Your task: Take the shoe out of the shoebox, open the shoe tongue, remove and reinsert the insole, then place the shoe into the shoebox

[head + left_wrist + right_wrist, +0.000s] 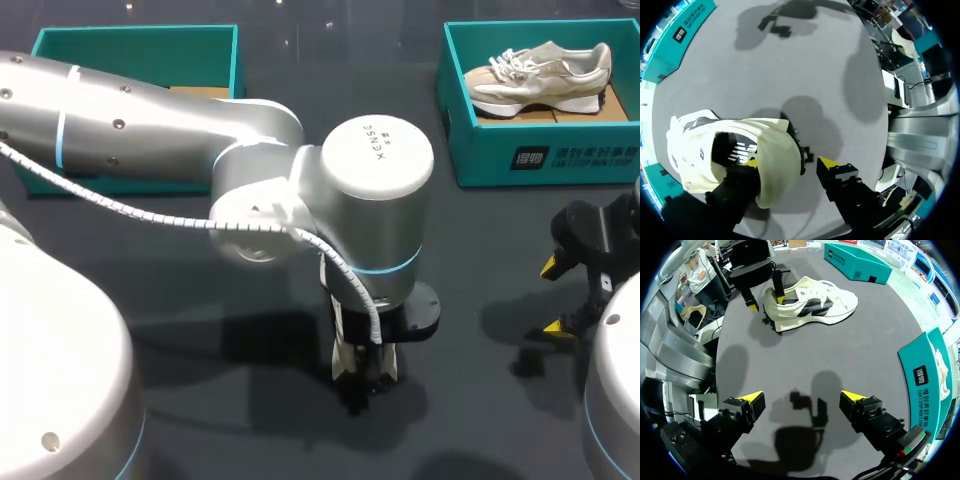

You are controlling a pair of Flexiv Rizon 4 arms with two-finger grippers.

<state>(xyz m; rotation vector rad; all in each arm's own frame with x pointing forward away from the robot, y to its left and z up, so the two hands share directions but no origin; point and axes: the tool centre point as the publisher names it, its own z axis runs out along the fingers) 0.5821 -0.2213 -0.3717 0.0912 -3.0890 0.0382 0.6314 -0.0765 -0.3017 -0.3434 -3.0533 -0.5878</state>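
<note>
Shoe (812,302) sits upright on its sole on the dark surface (850,355), out of any box, heel toward the left end effector (791,162); that end effector is spread, with 1 finger down inside the heel opening and the other outside, just clear of the heel, so it pinches nothing yet. The right end effector (802,399) is also spread and holds nothing, well apart from the shoe.

Risks, as I judge them: if the left fingers come together here they would catch the heel wall, not the insole (735,150) lying inside; any pull would then drag or tip the whole shoe, since nothing steadies it. The inner finger could also crumple the soft collar or wedge under the insole's edge and fold it. From above, the left arm hides most of the shoe, so a slip would be hard to catch there.

Count: 2 shoes, 1 on the surface and a second shoe (540,72) lying in the far-right shoebox (545,160); 2 shoeboxes, the other being the far-left shoebox (135,35), its inside partly hidden by the arm; 2 end effectors; 1 insole visible.
</note>
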